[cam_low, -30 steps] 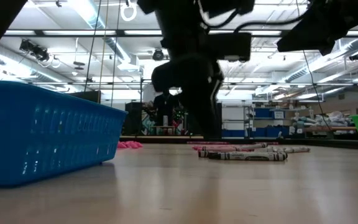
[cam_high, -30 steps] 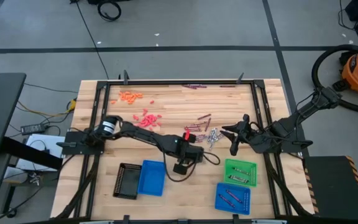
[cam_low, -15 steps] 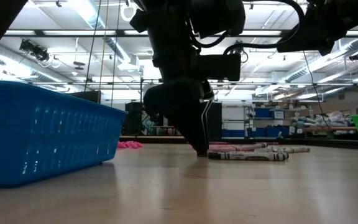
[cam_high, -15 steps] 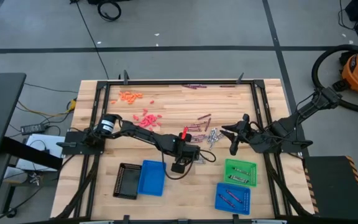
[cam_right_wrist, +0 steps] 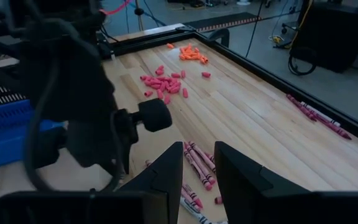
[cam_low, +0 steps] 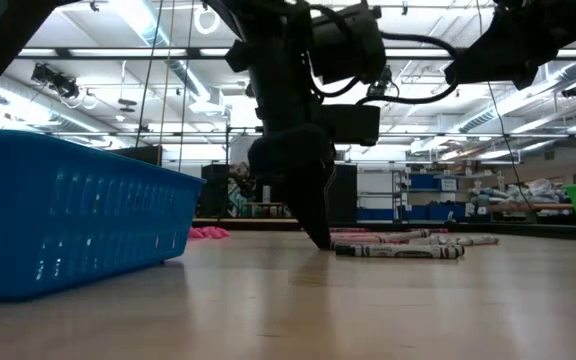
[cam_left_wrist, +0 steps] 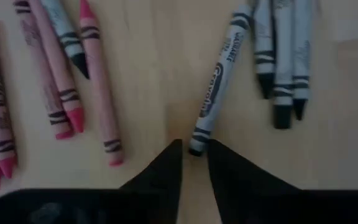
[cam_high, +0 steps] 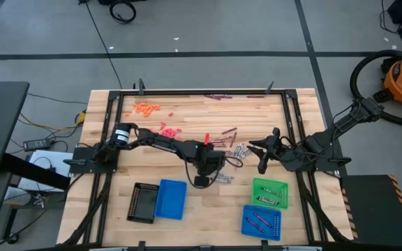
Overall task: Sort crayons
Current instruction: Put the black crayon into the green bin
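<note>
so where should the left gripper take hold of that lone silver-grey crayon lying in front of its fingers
Probably at the near end of the silver-grey paper-wrapped crayon, which already sits between the left gripper's dark fingertips. It lies flat on the wooden table, slightly apart from the grey cluster, so come straight down with fingers across its thin width. A mid-length grip might hold steadier.

Two arms over the desk (cam_high: 201, 111), one gripper each: left gripper (cam_high: 202, 180), right gripper (cam_high: 262, 169). Four trays at about 6 o'clock: one black (cam_high: 142, 203), two blue (cam_high: 170, 199) (cam_high: 262, 223), one green (cam_high: 269, 192). Orange eraser caps heaped at 11 o'clock, too many to count. Pink eraser caps likewise uncounted. Close under the left wrist: five grey crayons (cam_left_wrist: 215, 84), five red-pink crayons (cam_left_wrist: 98, 81).
</note>
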